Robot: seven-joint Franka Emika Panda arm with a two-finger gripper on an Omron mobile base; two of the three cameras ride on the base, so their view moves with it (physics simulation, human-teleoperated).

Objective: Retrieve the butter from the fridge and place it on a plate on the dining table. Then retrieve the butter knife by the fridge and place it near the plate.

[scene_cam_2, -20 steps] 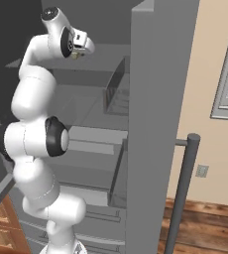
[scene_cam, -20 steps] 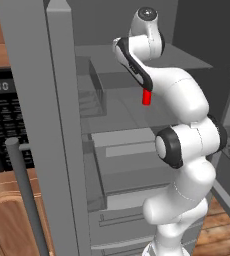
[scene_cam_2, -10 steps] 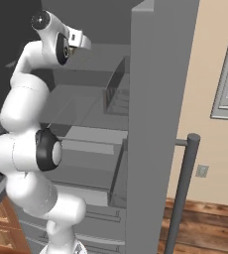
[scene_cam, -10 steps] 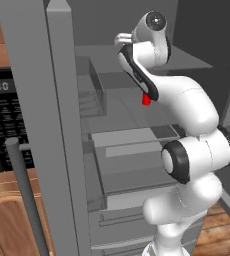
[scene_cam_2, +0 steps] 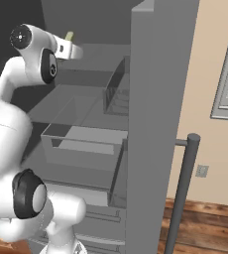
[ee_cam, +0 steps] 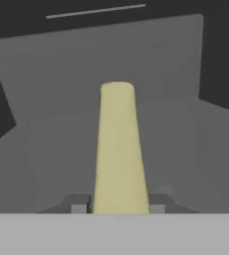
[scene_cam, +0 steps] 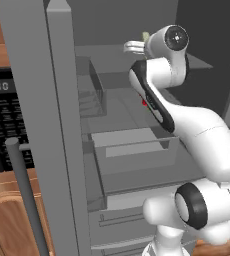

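Note:
The butter (ee_cam: 117, 149) is a pale yellow stick that rises from between my two fingertips (ee_cam: 79, 207) in the hand view. My gripper (ee_cam: 117, 208) is shut on its near end. In both base views the gripper (scene_cam: 143, 43) (scene_cam_2: 69, 42) is high up inside the open fridge (scene_cam: 32, 125), level with an upper shelf. The butter's tip (scene_cam: 145, 36) (scene_cam_2: 69, 35) pokes up above the white hand. Grey shelf walls lie behind the butter.
A clear drawer (scene_cam: 132, 145) (scene_cam_2: 81, 139) juts out of the fridge below the hand. A small red container (scene_cam: 144, 101) sits half hidden behind my forearm. The open fridge door (scene_cam_2: 155, 124) with its bar handle (scene_cam_2: 183, 193) stands to the right. A black microwave (scene_cam: 2, 125) is on the left.
The arm has folded back: the elbow has dropped and swung outward, and the wrist has shifted slightly toward me. The butter stays in the grip. The red container is now more hidden.

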